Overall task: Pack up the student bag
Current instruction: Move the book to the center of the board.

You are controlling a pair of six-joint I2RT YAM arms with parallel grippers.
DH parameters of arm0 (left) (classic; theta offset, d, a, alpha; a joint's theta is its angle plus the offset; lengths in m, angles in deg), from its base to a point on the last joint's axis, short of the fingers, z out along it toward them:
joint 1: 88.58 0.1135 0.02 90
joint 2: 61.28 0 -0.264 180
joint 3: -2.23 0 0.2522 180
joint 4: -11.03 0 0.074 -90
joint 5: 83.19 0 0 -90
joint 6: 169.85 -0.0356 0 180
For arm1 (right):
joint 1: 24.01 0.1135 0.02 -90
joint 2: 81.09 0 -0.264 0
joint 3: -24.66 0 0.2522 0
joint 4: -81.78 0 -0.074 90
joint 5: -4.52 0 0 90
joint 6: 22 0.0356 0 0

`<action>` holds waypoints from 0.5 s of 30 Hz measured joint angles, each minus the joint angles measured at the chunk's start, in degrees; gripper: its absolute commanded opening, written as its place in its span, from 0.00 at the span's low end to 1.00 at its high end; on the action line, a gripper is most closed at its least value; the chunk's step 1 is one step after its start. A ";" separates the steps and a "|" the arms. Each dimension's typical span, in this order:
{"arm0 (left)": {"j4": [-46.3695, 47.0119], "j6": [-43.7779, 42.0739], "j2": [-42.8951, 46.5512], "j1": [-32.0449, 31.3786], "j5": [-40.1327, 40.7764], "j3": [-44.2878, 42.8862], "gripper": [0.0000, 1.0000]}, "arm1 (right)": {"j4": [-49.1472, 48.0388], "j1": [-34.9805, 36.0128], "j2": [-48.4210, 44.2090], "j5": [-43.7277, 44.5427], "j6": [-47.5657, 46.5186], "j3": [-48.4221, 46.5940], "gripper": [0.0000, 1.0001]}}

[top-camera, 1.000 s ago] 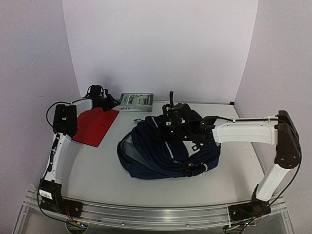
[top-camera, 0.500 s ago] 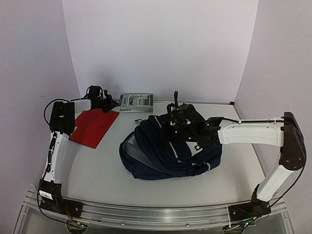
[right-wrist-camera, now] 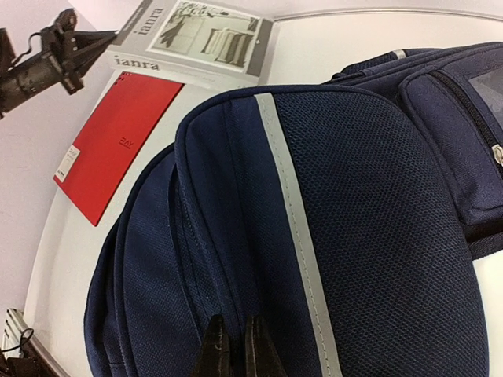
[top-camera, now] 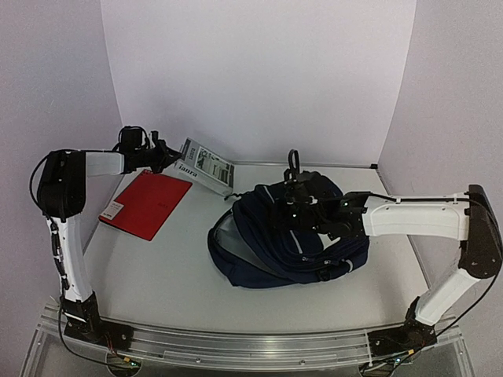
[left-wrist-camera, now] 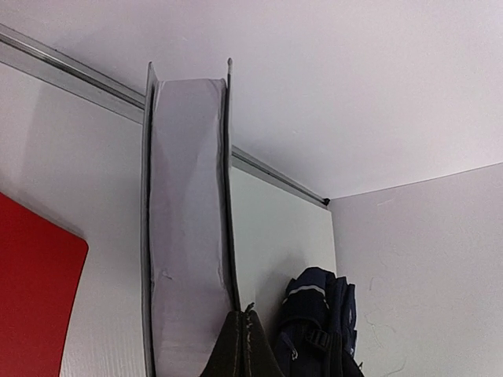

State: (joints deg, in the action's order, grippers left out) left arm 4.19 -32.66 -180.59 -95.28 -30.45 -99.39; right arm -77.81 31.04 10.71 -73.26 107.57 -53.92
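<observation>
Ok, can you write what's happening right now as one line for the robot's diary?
left gripper: shut on grey book, tilted above table | right gripper: shut on student bag fabric | red folder: flat on table

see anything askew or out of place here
Yes: the grey book at the back left is tilted, one end held up off the table by the left claw. The student bag lies slumped; the red folder lies flat.

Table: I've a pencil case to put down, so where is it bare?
Bare: the near strip in front of the folder and the bag, and the gap between them. Crowded: the far left, where the left fingers hold the book tilted by the folder.
</observation>
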 measured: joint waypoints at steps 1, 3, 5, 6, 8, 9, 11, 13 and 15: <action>0.63 0.26 3.20 0.00 0.38 4.00 0.00 | 0.55 0.00 -0.22 0.47 0.00 0.19 0.00; 1.41 0.42 6.52 0.00 1.33 8.33 0.00 | 1.33 -0.03 -0.27 1.07 -0.03 0.34 0.00; 1.63 0.55 11.00 0.04 2.31 14.60 0.00 | 2.01 -0.08 -0.27 1.46 -0.26 0.39 0.00; 1.33 0.64 13.39 0.11 2.80 17.93 0.00 | 2.29 -0.10 -0.27 1.56 -0.44 0.40 0.00; 0.30 0.66 18.15 0.24 3.68 24.41 0.00 | 2.98 -0.15 -0.27 1.64 -0.96 0.39 0.00; -0.52 0.62 20.19 0.31 4.09 26.99 0.00 | 3.35 -0.15 -0.27 1.65 -1.30 0.36 0.00; -2.52 0.37 23.93 0.39 4.99 31.43 0.00 | 4.32 -0.15 -0.27 1.67 -2.03 0.29 0.00; -4.51 -0.19 27.85 0.58 6.28 35.73 0.00 | 5.62 -0.15 -0.27 1.69 -2.74 -0.01 0.07; -6.72 -0.59 31.76 0.85 7.28 39.56 0.01 | 7.11 -0.15 -0.27 1.75 -3.41 -0.56 0.22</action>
State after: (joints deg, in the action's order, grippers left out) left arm -2.53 -33.24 -148.83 -94.43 -23.17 -59.83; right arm -70.70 30.89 10.44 -71.51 104.16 -54.48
